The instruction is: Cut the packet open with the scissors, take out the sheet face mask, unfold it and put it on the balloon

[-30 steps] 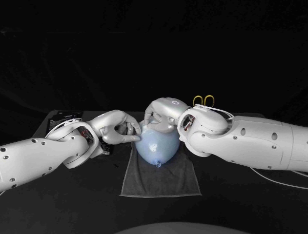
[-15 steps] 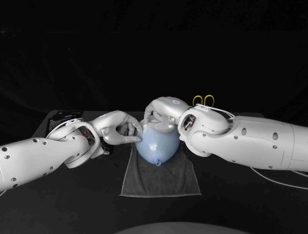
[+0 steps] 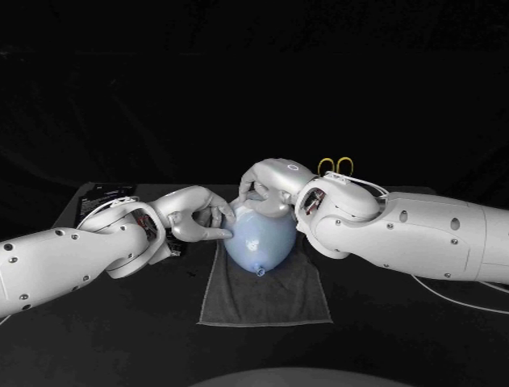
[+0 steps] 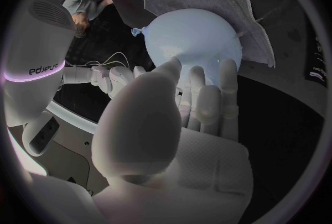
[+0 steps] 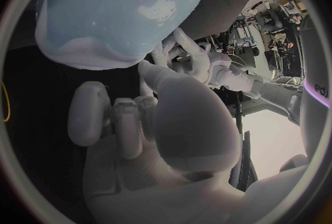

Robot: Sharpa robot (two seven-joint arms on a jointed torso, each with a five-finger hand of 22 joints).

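The balloon (image 3: 258, 242) is touched by the left hand (image 3: 196, 216), with nothing gripped. Whether anything is held by the right hand (image 3: 267, 188) beyond it cannot be told. "sharpa" is printed on the right arm (image 4: 40, 52).

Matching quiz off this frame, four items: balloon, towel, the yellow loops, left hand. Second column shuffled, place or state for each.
Column 1
1. balloon
2. grey towel
3. yellow loops
4. left hand

Column 2
A. spread flat on the black table, under another item
B. sticking up just beyond the right arm, on the far side
C. fingers touching the balloon's side
D. pale blue, knot pointing toward the robot

Pairs: 1-D, 2-A, 3-B, 4-C
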